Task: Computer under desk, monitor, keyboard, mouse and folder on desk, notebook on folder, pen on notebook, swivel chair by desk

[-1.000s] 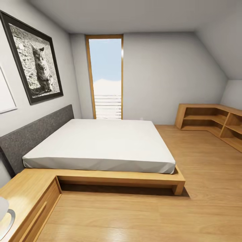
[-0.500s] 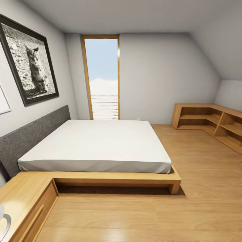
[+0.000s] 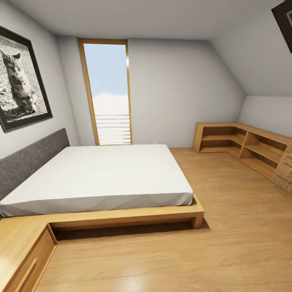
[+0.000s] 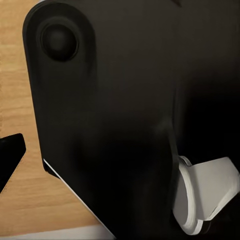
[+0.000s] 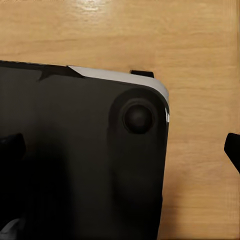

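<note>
The head view takes in a bedroom with none of the desk things in sight. Against the earlier frames the whole picture has slid leftward, which means the camera has swung to the right; the furniture itself has not moved.

The wooden floor [image 3: 227,227] spreads to the right of the bed [image 3: 101,174], a low platform with a white mattress and an oak frame. Behind the bed's far edge stands the tall window [image 3: 107,93], now nearer the picture's left than before. Along the bed's head side runs the grey padded headboard [image 3: 28,160], and above that hangs the framed cat picture [image 3: 20,81], now cut by the picture's edge. Well apart from the bed, against the far right wall, sits the low open wooden shelf unit [image 3: 239,146], more of which shows than a moment ago. A dark framed corner [image 3: 285,20] has newly come in high above the shelf unit. At the head corner nearest the camera, the wooden bedside cabinet [image 3: 20,251] joins the bed frame; the white object seen on it earlier is out of frame.

Both wrist views show black robot body panels over wooden floor; whether either gripper is open or closed, I cannot tell.
</note>
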You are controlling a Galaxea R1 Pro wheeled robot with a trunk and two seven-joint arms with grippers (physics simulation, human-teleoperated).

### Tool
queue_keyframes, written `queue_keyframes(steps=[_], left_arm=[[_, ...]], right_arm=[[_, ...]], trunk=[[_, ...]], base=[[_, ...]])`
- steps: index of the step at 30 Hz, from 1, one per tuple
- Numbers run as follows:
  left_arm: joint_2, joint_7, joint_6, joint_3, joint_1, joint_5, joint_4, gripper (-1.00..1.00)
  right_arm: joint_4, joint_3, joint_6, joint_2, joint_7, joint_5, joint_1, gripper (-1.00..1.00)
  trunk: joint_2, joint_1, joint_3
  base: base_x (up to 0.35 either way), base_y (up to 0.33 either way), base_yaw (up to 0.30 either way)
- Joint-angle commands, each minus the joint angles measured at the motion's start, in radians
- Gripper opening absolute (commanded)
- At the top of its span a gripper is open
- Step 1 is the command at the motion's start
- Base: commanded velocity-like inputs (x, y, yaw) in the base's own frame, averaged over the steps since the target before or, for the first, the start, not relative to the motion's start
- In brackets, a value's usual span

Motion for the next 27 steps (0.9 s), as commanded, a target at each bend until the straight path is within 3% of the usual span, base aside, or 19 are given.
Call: queue_keyframes(steps=[1,11,27], left_arm=[[0.000,0.000,-0.001,0.000,0.000,0.000,0.000,1.00],[0.000,0.000,-0.001,0.000,0.000,0.000,-0.001,1.00],[-0.002,0.000,-0.001,0.001,0.000,0.002,-0.036,1.00]], right_arm=[[-0.001,0.004,-0.004,0.000,-0.001,0.006,0.000,1.00],[0.002,0.003,-0.092,0.000,-0.002,0.007,0.000,1.00],[-0.048,-0.002,-0.128,0.002,-0.002,0.002,-0.001,1.00]], trunk=[[0.007,-0.004,0.002],[0.077,-0.042,0.033],[0.189,-0.104,0.084]], base=[[0.000,0.000,-0.265],[0.000,0.000,-0.273],[0.000,0.000,-0.263]])
